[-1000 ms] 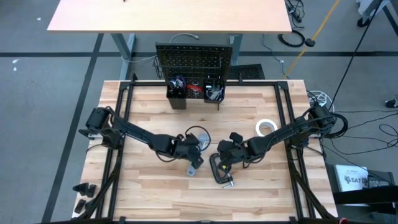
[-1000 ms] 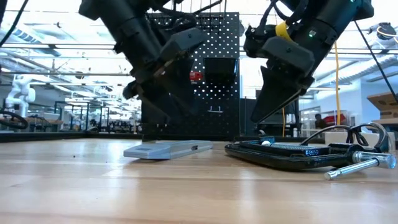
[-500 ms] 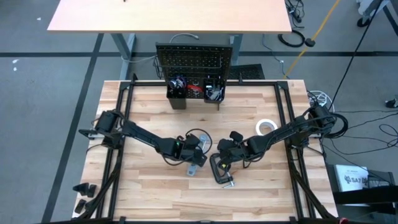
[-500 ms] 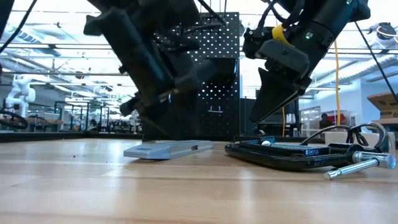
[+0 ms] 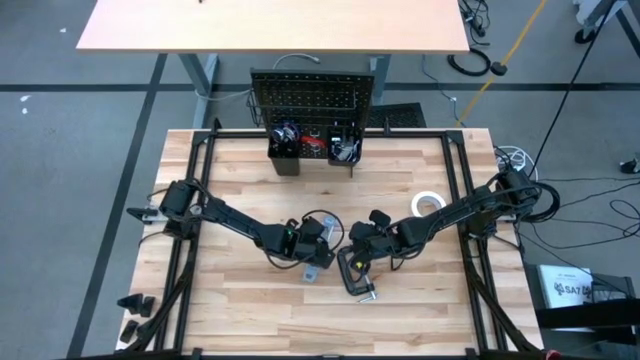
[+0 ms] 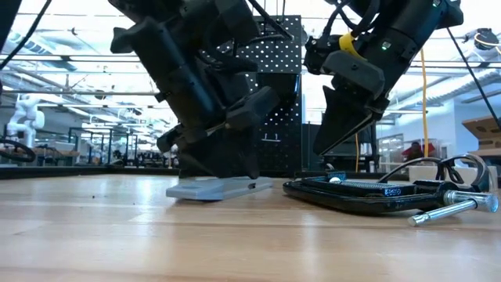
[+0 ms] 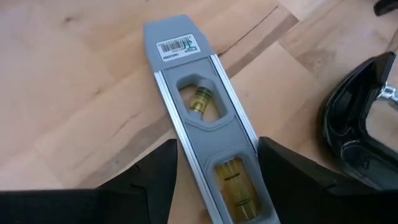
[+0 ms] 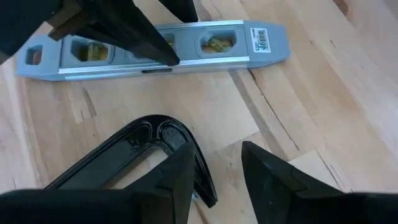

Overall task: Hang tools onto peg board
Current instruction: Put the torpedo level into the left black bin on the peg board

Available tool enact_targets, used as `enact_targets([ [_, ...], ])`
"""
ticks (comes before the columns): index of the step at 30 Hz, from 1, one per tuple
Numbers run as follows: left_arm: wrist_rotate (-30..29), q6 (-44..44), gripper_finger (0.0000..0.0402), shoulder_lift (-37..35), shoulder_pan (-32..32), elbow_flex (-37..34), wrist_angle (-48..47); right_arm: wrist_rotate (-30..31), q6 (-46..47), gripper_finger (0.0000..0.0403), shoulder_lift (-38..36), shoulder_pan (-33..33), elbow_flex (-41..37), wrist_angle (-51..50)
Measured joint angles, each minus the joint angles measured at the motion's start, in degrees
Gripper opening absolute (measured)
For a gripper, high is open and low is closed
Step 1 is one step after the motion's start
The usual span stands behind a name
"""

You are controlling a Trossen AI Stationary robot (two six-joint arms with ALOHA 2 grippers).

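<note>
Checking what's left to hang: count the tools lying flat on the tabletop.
3: the level under the left arm, the clamp beside it under the right arm, and the tape roll toward the right. Others may be hidden beneath the arms.

The wood table (image 5: 230, 300) holds a grey level (image 7: 202, 118), a black clamp (image 6: 368, 194) just beside it, a white tape roll (image 5: 429, 204), and the peg board (image 5: 311, 100) at the back.

Both arms reach inward from the 2 side edges toward the middle of the surface, wrists bent down. Left tool (image 5: 312, 250) low at centre, just left of the right one, its 2 fingers (image 7: 155, 180) about half open, tips at surface level. Right tool (image 5: 357, 252) just right of centre, fingers (image 8: 180, 180) partly apart, angled steeply down, tips slightly above the surface.
</note>
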Motion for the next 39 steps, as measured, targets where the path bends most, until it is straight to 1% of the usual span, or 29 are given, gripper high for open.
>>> enact_targets([
  [3, -0.6, 1.2, 0.0217, -0.6, -0.3, 0.1, -4.9, 0.0, 0.0, 0.0127, 0.0, 0.0, 0.0, 0.0],
  [8, -4.5, 2.8, 0.0217, -2.2, -2.2, -0.1, -13.9, 0.0, -0.1, 0.0127, 0.0, 0.0, 0.0, -0.1],
  [10, -5.8, 2.9, 0.0217, -3.4, -3.1, -0.4, -15.6, 0.1, -0.3, 0.0127, 0.0, 0.0, 0.0, 0.0],
  [12, -6.6, 2.9, 0.0217, -4.9, -3.8, -0.6, -15.4, 0.2, -0.3, 0.0127, 0.0, -0.1, 0.0, 0.0],
  [14, -5.8, 3.0, 0.0217, -6.2, -4.4, -0.8, -15.4, 0.3, -0.3, 0.0127, 0.0, -0.4, 0.0, 0.0],
  [16, -4.0, 2.3, 0.0217, -6.7, -4.6, -0.8, -14.3, 0.4, -0.4, 0.0127, 0.0, -0.6, 0.0, 0.0],
  [20, 1.0, -2.5, 0.0217, -6.6, -3.1, -0.7, -14.2, 0.3, -0.4, 0.0127, 0.0, -1.2, 0.0, 0.1],
  [23, 2.3, -4.3, 0.0217, -6.2, -2.3, -0.7, -14.3, 0.3, -0.4, 0.0127, 0.0, -1.3, 0.0, 0.2],
  [27, 2.4, -4.0, 0.0217, -6.3, -1.7, -0.7, -13.9, 0.1, -0.4, 0.0127, 0.0, -1.2, 0.0, 0.2],
  [30, 2.3, -1.5, 0.0217, -6.1, -1.3, -0.8, -13.4, 0.1, -0.4, 0.0127, 0.0, -1.2, 0.0, 0.3],
  [34, 2.0, -0.1, 0.0217, -3.9, -0.9, -1.3, -12.2, 0.1, -0.4, 0.0127, 0.0, -1.2, 0.0, 0.3],
  [36, 3.0, -0.1, 0.0217, -2.5, -0.7, -1.2, -12.2, 0.0, -0.3, 0.0127, 0.0, -1.2, 0.0, 0.3],
  [39, 2.2, -0.2, 0.0217, -1.6, -0.8, -1.2, -12.2, 0.0, 0.0, 0.0127, 0.0, -1.2, 0.0, 0.3],
])
